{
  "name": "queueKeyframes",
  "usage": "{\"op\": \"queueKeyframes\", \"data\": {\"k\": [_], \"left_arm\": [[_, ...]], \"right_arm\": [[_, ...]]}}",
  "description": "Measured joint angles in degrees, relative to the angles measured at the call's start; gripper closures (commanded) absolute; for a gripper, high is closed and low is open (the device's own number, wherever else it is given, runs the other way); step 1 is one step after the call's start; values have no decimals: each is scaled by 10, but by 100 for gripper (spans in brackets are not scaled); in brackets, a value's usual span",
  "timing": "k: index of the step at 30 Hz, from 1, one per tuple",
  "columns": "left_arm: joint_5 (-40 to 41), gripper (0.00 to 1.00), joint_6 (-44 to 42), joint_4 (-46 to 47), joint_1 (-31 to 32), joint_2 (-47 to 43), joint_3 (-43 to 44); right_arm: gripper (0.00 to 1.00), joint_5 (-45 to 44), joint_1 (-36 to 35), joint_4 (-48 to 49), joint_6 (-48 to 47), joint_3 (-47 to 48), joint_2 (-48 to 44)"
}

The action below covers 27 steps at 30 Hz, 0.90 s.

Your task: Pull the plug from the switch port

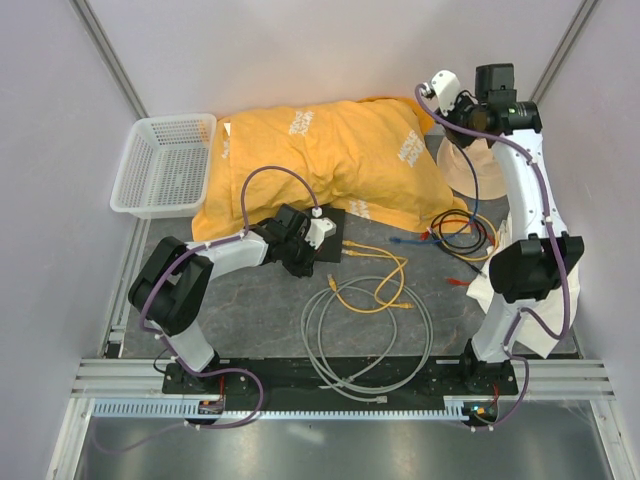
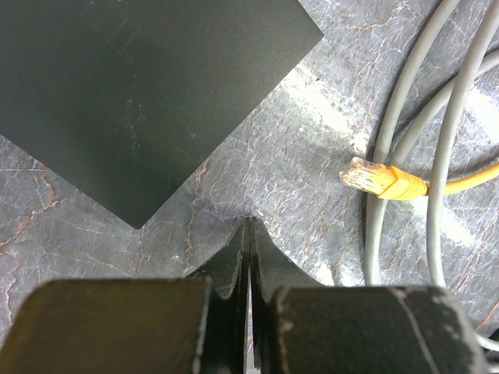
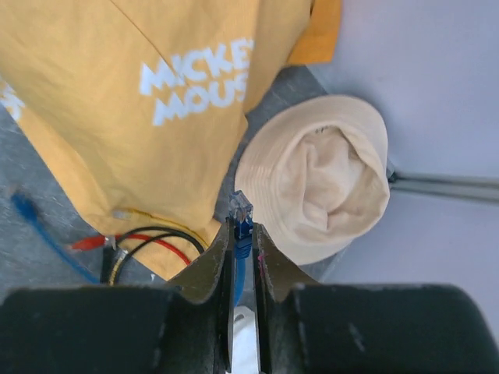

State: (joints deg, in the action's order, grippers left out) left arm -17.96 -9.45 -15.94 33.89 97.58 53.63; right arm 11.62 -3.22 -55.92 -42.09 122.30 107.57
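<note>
Grey marbled table [image 1: 250,320] inside white walls, both arms bolted at the near edge. Far left sits a white mesh basket [image 1: 163,165]. A yellow Mickey Mouse cloth [image 1: 320,160] is heaped across the far centre, w/ a beige hat [image 3: 327,187] just right of it by the far right wall.

The switch [image 2: 140,93], a flat black box, lies on the table near the cloth's near edge, approx. centre. I can't make out its ports from any view, so I can't tell if anything is plugged in.

The left gripper [image 2: 248,230] hangs low just near of the switch, apart from it. Its jaws are pressed together w/ nothing between them. To its right a yellow plug [image 2: 382,181] lies loose on the table, touching a grey cable [image 2: 372,241] that coils toward the near edge.

The right arm is raised high at the far right, above the hat. The right gripper [image 3: 242,234] is clamped on a blue plug [image 3: 242,212], whose clear tip sticks out past the fingertips & whose blue lead runs back between the jaws. So this plug is up in the air, well apart from the switch.
</note>
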Motion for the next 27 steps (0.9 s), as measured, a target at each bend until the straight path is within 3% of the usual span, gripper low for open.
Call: {"op": "queueKeyframes", "data": {"k": [9,11,13,16,22,27], "left_arm": [[1,98,-1,0,2,0,0],[2,98,-1,0,3,0,0],[2,98,-2,1,3,-1,-1],[2,99,-4,2,4,-3,-4],[5,98,-5,2,4,-5,-5],[9,98,-5,2,4,-9,-5]], "right_arm": [[100,-75,27,51,-17,-193,29],[64,-95,27,50,-16,-196,63],[41,-114,27,51,-10,-196,92],[26,-130,27,49,5,-195,115],[21,-69,28,30,71,-146,116],[22,127,20,23,139,-137,87]]}}
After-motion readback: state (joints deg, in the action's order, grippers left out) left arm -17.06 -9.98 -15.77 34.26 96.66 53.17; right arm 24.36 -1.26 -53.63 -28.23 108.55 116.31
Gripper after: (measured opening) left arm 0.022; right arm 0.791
